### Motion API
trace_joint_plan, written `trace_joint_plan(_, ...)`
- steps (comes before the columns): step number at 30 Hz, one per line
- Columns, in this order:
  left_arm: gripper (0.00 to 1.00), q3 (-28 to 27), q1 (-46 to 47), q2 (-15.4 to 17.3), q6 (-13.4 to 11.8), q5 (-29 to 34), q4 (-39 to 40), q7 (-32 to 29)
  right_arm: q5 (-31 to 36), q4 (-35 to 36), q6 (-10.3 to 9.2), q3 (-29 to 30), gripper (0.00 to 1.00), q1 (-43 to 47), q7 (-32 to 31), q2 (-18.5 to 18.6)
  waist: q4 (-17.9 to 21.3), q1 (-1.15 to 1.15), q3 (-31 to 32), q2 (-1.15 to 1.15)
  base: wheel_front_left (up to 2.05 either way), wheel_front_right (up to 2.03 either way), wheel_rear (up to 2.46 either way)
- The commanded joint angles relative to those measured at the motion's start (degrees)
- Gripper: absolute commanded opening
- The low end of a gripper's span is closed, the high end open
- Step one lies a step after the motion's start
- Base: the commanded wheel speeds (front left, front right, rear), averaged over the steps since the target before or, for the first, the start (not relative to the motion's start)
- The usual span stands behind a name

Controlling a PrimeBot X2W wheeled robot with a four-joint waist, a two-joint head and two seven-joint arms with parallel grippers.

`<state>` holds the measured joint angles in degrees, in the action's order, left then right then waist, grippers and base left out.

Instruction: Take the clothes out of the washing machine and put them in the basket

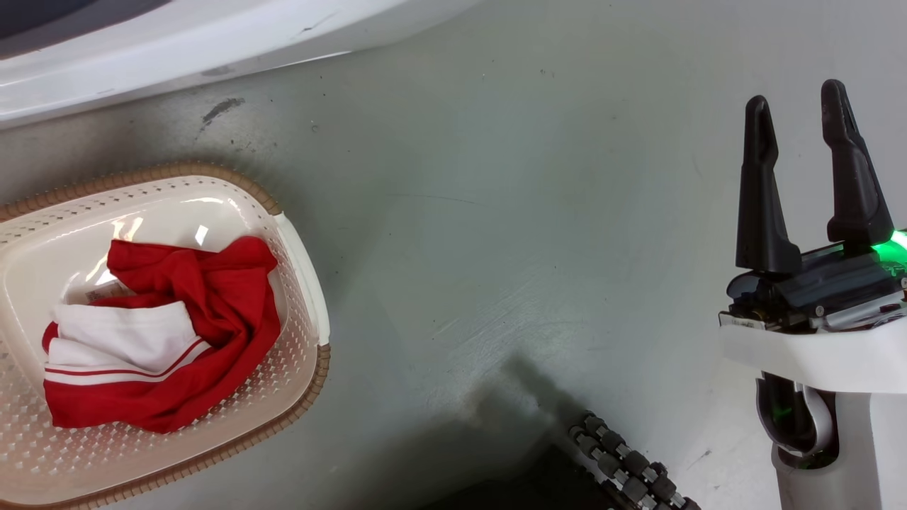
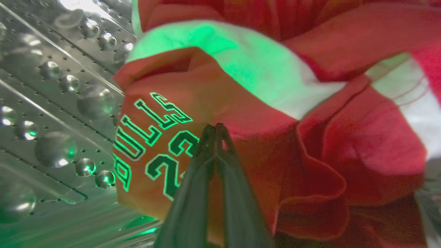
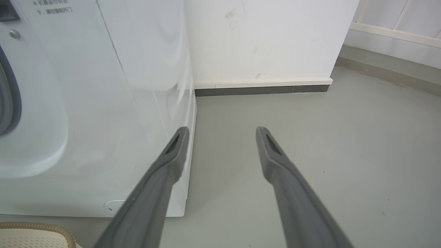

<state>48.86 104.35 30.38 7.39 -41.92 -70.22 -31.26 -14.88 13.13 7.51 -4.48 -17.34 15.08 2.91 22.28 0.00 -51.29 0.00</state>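
Inside the washing machine's perforated steel drum (image 2: 51, 103), my left gripper (image 2: 215, 128) is shut on the clothes (image 2: 262, 137), pinching a red jersey with white panels and "BULLS 23" lettering. Another red and white garment (image 1: 177, 312) lies crumpled in the cream basket (image 1: 305, 269), which stands on the floor at the left of the head view. The washing machine's white front (image 1: 177, 49) runs along that view's top left. My right gripper (image 1: 796, 95) hangs open over bare floor, well right of the basket. Seen from the right wrist, this gripper (image 3: 222, 131) holds nothing, with the washing machine (image 3: 103, 120) to its left.
Grey floor (image 1: 496, 248) stretches between the basket and my right arm. My base's roller wheel (image 1: 631, 464) pokes in at the bottom. A white wall (image 3: 258, 41) with a dark skirting stands beside the washer. The basket's corner (image 3: 34, 229) shows at the lower left.
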Motion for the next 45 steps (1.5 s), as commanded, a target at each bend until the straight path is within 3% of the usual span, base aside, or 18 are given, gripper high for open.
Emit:
trace_joint_plan(1,0.00,0.14,-1.20,0.14,0.07,-0.09,-0.19,0.87,0.42,-0.02,-0.04,0.09,1.00,-0.81,0.13,-0.05,-0.10,0.00,0.16,0.00,0.00,0.00,0.00)
trace_joint_plan(12,0.00,-0.02,-5.19,-2.06,0.05,-1.30,1.00,14.18,2.13,-0.74,-0.04,0.79,1.00,-0.26,0.13,-0.04,-3.03,0.00,5.05,0.00,0.00,0.00,0.00)
trace_joint_plan(30,0.00,4.41,-24.94,-4.27,0.05,-5.77,8.35,31.22,7.34,-3.21,-0.04,1.24,1.00,4.50,0.13,-0.02,-10.23,0.00,19.66,0.00,0.00,0.00,0.00)
trace_joint_plan(34,0.00,4.90,-31.21,-6.26,0.05,-7.09,9.09,36.68,8.72,-3.75,-0.04,1.63,1.00,6.27,0.13,-0.02,-12.26,0.00,23.29,0.00,0.00,0.00,0.00)
trace_joint_plan(45,0.00,5.21,-41.32,-8.35,-0.02,-8.10,11.00,45.01,10.39,-4.80,-0.04,1.30,1.00,10.27,0.13,-0.02,-14.68,0.00,30.77,0.00,0.00,0.00,0.00)
